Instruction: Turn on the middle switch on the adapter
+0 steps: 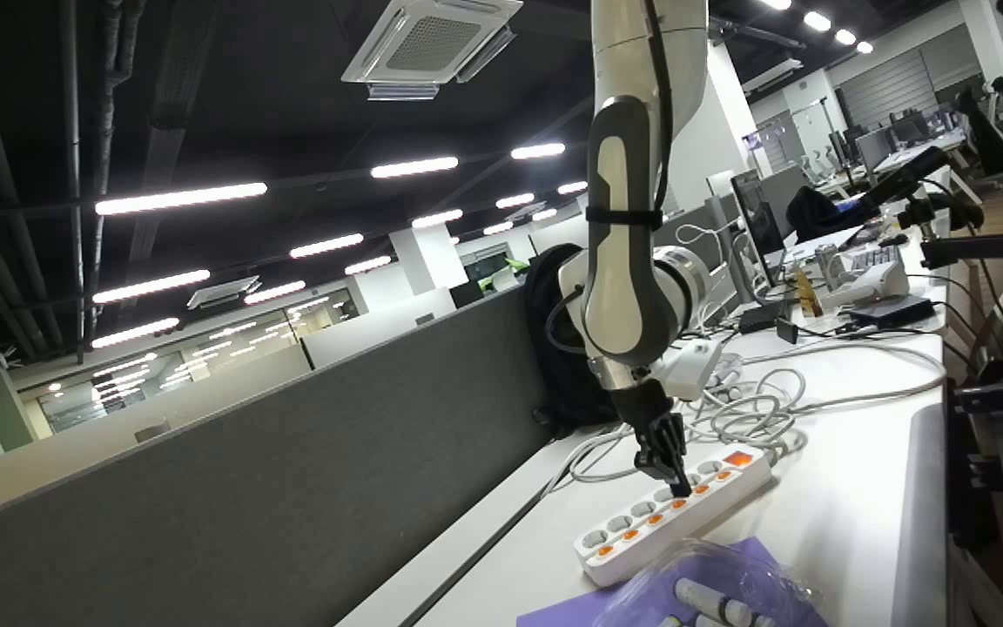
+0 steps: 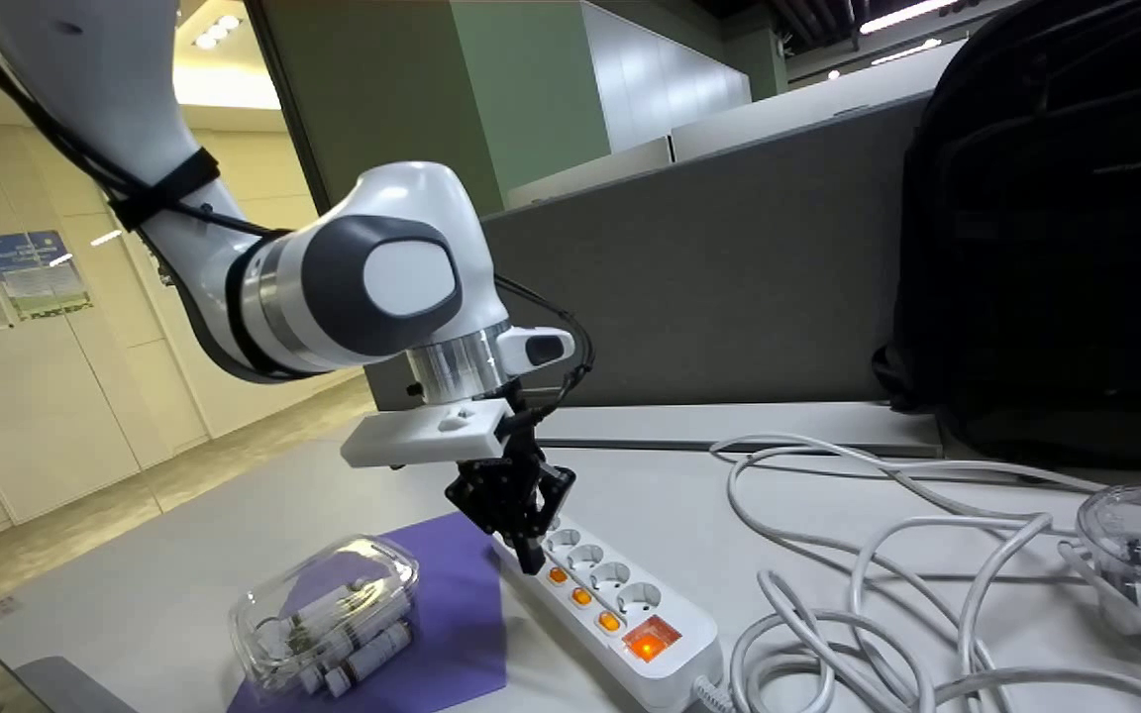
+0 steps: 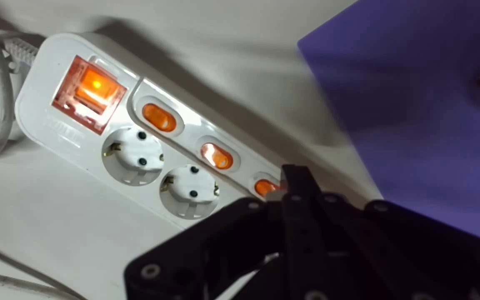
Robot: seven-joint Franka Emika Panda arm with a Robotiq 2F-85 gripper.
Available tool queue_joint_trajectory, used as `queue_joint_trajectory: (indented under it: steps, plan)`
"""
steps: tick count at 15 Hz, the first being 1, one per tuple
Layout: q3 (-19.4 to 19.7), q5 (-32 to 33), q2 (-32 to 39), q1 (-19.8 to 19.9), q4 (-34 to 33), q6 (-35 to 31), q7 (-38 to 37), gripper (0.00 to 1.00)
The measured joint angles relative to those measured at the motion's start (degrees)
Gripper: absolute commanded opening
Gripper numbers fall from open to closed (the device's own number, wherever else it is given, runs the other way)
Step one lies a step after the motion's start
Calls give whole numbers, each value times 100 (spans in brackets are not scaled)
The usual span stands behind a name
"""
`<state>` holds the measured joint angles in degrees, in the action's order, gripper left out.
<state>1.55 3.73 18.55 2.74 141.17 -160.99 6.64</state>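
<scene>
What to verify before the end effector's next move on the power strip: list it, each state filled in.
Power strip lying flat: ok.
Main rocker switch glowing orange: ok.
End effector shut for pressing: ok.
Middle of the six small orange switches identified: cannot tell, an even row has no single centre.
Third switch from the main rocker switch fully visible in the wrist view: not ok, fingertips cover part.
Contact between fingertips and any switch: cannot tell.

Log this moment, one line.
hand: shut, tip by third small switch from large lit switch | adapter: on table | contact: unclear
</scene>
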Motion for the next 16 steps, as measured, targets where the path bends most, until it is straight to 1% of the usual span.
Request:
queue_joint_trajectory:
  steps: [3, 10, 16]
  plan:
    - [145, 78, 113, -125, -1, -281, -142, 0]
    - [416, 95, 317, -400, -8, -697, -353, 0]
    - [563, 95, 420, -642, -44, -864, -457, 0]
